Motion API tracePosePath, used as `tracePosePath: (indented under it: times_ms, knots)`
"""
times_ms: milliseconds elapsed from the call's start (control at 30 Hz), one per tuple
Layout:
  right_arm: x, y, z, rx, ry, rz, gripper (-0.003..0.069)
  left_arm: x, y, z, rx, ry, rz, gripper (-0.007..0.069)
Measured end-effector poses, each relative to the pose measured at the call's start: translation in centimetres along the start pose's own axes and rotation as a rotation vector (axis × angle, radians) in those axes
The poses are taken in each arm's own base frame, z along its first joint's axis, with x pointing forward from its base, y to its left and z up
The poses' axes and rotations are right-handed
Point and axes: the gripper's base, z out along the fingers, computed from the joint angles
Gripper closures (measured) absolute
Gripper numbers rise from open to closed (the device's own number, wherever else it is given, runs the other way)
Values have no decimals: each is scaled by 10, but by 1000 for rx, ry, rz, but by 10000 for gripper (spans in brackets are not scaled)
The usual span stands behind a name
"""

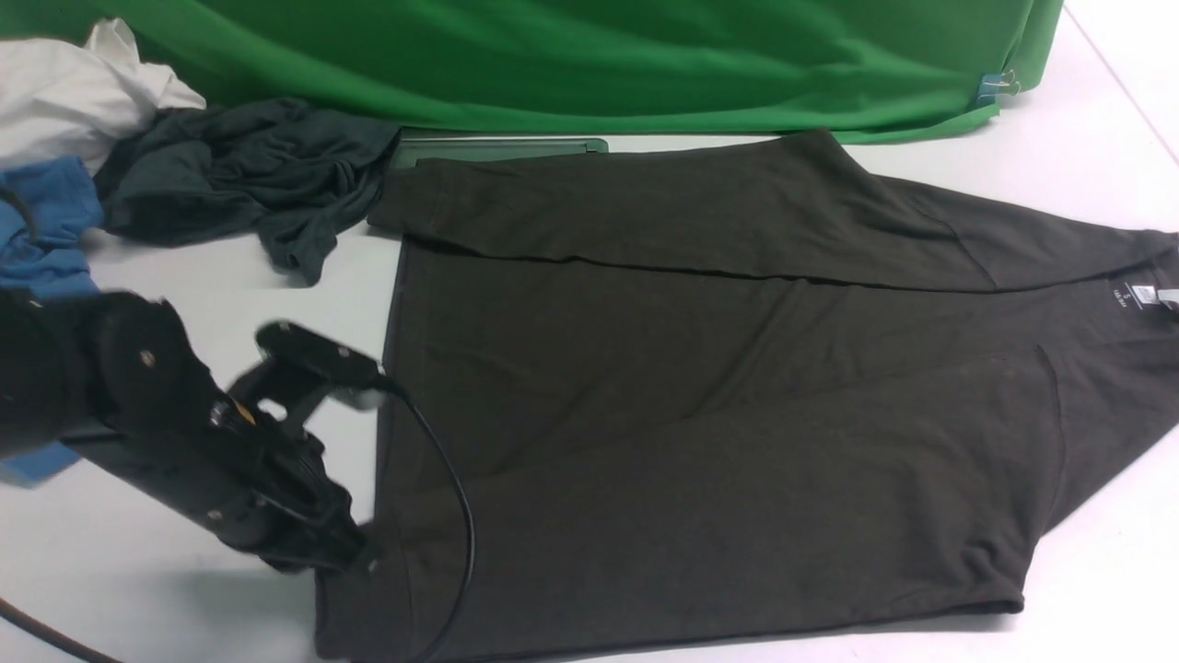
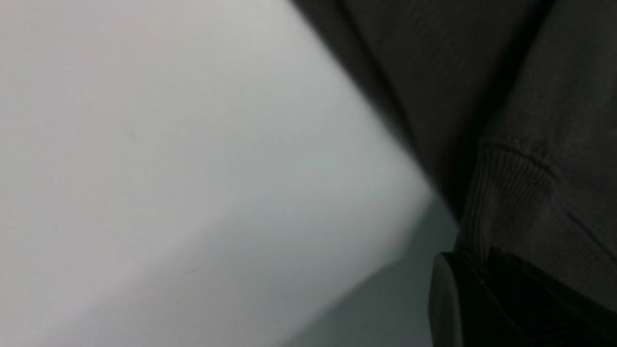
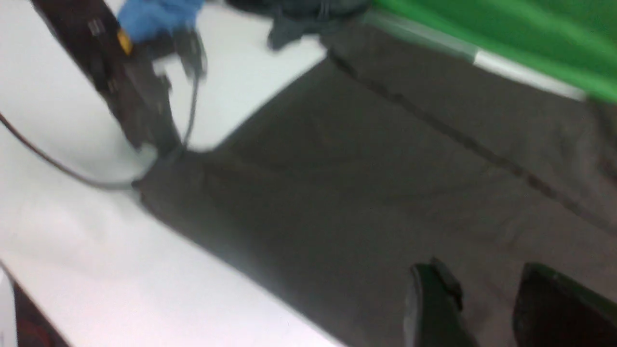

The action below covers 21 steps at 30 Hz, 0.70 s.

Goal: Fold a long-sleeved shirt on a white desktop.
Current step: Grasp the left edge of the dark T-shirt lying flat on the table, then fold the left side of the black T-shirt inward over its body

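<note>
Nearest to where I stand, the left end effector (image 1: 355, 557) is down at the near left corner of the shirt (image 1: 700, 405), clenched. In the left wrist view a ribbed cuff (image 2: 511, 193) runs straight into its finger (image 2: 448, 299), so it looks to be gripping the shirt there. A black cable (image 1: 461, 516) loops from that arm across the corner of the fabric. The shirt lies spread flat on the white table (image 1: 166, 589), filling the middle and right of it, with the hem toward the left and the neck, with its small label (image 1: 1142, 296), at the far right. One sleeve (image 1: 645, 212) is folded over along the far edge of the body, its end pointing left. The right end effector (image 3: 491, 313) shows only in its own wrist view, which is blurred. It hangs over the dark fabric with its two fingers (image 3: 434, 303) parted and nothing between them. Past the shirt's far left corner, a grey hatch (image 1: 502, 147) peeks out from under the fabric. Left of that lies a crumpled grey garment (image 1: 249, 175), with a blue garment (image 1: 46, 230) and a white cloth (image 1: 74, 92) bunched beyond it at the table's left edge. Green cloth (image 1: 589, 55) drapes along the back.
</note>
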Motion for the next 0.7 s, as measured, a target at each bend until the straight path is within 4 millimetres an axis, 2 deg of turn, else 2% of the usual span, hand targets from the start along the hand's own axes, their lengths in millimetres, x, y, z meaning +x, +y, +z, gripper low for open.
tracePosePath:
  times_ms: [33,100,133,233,267,300,333,367,500,533,567,600,667,700]
  knots:
    - [0,0,3,-1,13,1,419,0,0,-1,0,-1,0,583]
    - [-2,-3,21,-8,93,0,419,-1,-2,-14,-10,-33,4,583]
    - [-3,-3,23,-8,100,-4,419,-1,-2,-14,-10,-33,3,583]
    - [-4,-8,56,-17,226,-48,419,0,-6,-33,-27,-90,10,583]
    - [-4,-8,58,-17,234,-51,419,0,-6,-34,-28,-93,9,583]
    - [-4,-10,73,-21,290,-74,419,1,-7,-41,-36,-116,9,583]
    - [-4,-11,77,-23,305,-81,419,1,-8,-42,-38,-121,9,583]
    - [-5,-14,93,-31,360,-106,414,3,-9,-48,-39,-131,6,583]
    - [-3,-26,138,-49,493,-152,340,8,-14,-59,-34,-140,7,583]
    - [-3,-33,156,-54,525,-180,295,9,-15,-62,-35,-147,8,583]
    - [-3,-33,158,-56,528,-186,289,9,-15,-62,-35,-148,8,583]
    - [-5,-41,174,-62,540,-237,256,9,-15,-65,-38,-158,9,583]
    - [-5,-46,187,-72,552,-282,233,10,-16,-66,-40,-163,10,583]
    - [-7,-52,202,-88,550,-363,212,10,-16,-67,-41,-167,10,583]
